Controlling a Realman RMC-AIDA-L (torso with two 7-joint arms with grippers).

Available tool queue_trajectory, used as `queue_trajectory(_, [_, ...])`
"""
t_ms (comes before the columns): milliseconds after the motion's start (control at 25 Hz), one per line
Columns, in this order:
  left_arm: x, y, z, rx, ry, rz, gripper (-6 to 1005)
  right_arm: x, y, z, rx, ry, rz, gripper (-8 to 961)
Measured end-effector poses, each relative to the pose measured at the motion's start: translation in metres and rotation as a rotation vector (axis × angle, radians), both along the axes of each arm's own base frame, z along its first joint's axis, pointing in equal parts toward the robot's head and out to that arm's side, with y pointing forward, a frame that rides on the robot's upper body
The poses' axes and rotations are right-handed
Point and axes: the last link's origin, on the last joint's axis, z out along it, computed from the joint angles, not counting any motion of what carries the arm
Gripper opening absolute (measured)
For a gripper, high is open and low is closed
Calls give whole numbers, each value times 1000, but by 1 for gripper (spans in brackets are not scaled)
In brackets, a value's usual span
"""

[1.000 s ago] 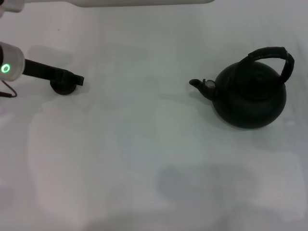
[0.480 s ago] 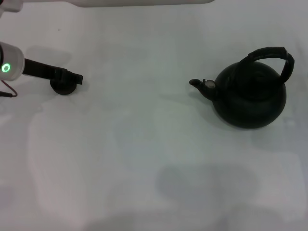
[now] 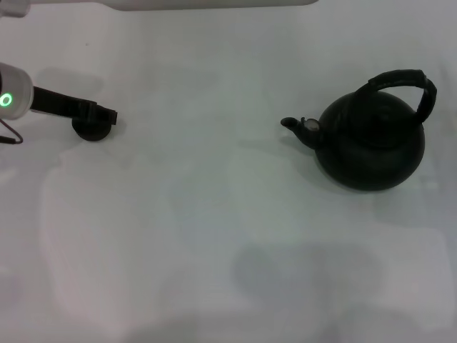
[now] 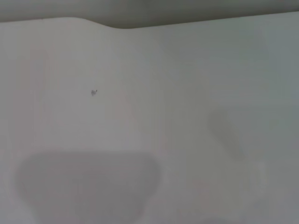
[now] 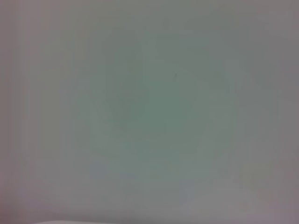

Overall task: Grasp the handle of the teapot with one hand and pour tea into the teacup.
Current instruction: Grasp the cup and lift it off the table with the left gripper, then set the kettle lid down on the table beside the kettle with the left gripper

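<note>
The matte black teapot [image 3: 371, 146] stands upright at the right of the white table in the head view, spout [image 3: 291, 123] pointing left. Its arched handle [image 3: 408, 80] loops over the top with nothing holding it. Far to the left sits the small dark teacup [image 3: 91, 131]. My left gripper [image 3: 104, 114] reaches in from the left edge and hangs just over the teacup, partly covering its rim. Whether it touches the cup cannot be made out. My right gripper shows in no view. Both wrist views show only bare table.
The white table [image 3: 214, 214] stretches wide between teacup and teapot. Its far edge [image 4: 117, 25] shows in the left wrist view, with a soft shadow [image 4: 88, 182] on the surface. A green light [image 3: 7, 100] glows on my left arm.
My left gripper has drawn back a little to the left over the teacup. The teapot has not moved.
</note>
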Motion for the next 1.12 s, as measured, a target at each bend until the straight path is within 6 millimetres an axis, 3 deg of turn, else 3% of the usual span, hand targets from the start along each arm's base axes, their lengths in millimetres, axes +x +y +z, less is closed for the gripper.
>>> queue_trajectory(200, [3, 1, 3, -3, 2, -11, 727, -1, -1, -1, 3, 7, 6, 872])
queue_trajectory(520, [41, 14, 7, -6, 12, -151, 699, -3, 0, -3, -2, 14, 9, 872])
queue_trajectory(760, [72, 16, -24, -126, 76, -285, 698, -3, 1, -3, -1, 16, 9, 872])
queue_trajectory(880, [94, 15, -52, -220, 131, -368, 698, -4, 2, -2, 4, 16, 13, 872])
queue_trajectory(1120, [111, 18, -62, -214, 96, -409, 699, -5, 2, -1, 8, 17, 14, 872])
